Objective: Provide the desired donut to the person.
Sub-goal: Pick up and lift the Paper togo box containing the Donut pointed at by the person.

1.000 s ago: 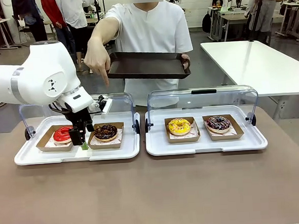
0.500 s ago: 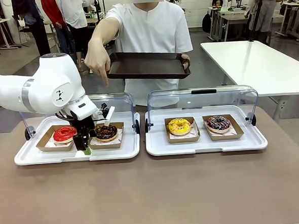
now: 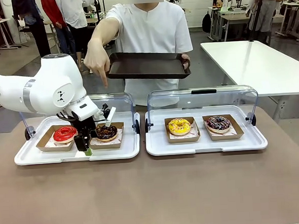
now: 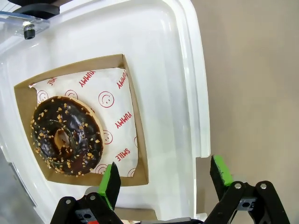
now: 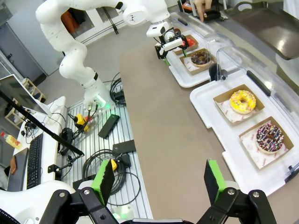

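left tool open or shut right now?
Open. In the left wrist view the left tool has its green pads wide apart, nothing gripped, beside the chocolate donut.

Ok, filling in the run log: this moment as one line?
left jaws: open, low beside chocolate donut | right jaws: open, raised | person: pointing down, holding dark tray

Right wrist view's top edge cuts off the person's hand (image 5: 201,7).
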### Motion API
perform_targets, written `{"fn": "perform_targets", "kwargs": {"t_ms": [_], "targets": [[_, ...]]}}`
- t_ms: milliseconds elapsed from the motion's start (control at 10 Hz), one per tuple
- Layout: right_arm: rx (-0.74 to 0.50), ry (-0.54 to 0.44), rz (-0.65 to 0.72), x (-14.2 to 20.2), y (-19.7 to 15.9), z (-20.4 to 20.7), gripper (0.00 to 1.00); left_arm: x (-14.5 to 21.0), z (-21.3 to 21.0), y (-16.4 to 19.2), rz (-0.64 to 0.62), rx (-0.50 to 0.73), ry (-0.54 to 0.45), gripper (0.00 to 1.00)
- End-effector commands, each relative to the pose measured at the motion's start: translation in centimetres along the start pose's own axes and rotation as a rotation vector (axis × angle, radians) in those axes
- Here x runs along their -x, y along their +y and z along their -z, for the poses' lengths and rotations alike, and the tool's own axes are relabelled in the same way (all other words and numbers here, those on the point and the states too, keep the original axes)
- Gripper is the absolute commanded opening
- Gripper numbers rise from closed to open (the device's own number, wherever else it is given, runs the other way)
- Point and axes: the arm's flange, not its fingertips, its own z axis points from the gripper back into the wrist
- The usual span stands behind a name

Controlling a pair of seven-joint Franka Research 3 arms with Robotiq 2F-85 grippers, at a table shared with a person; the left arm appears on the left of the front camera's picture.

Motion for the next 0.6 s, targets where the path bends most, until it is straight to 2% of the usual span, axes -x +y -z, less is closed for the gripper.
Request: {"fn": "perform_targets", "kwargs": {"t_ms": [0,500], "targets": [[-0.008,-0.012,0.002,0.02,-0.04,-0.06,1.00,0.33,-0.35,-0.14,0.004,0.006,-0.001,1.00],[-0.008,-0.012,0.002,0.02,-0.04,-0.06,1.00,-0.04,0.42,0.21,0.011,-0.014,0.015,1.00]]}}
